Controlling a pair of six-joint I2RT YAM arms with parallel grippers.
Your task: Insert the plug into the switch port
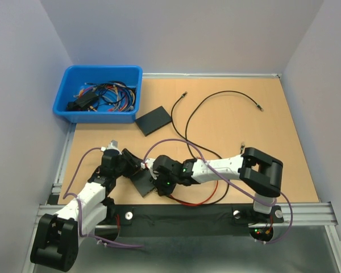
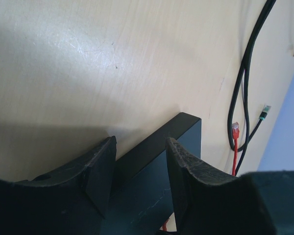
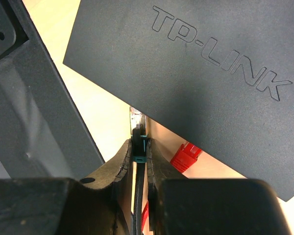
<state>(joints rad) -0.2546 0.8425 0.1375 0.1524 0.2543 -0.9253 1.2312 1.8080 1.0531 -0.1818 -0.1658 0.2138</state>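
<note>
Tabletop [image 1: 278, 131] tan, walls [image 1: 187, 34] pale lavender

The switch [image 3: 196, 88] had a matt black plastic shell, finely grained, with moulded lettering. The tabletop [image 2: 88, 58] looked like pale wood, smooth, softly sheened, finely scratched. The left gripper [image 2: 141, 147] had rough, pebbled black finger pads [image 2: 191, 171]. The plug [image 3: 139, 146] wore teal plastic; the bin [image 1: 96, 117] was smooth blue plastic.
</note>
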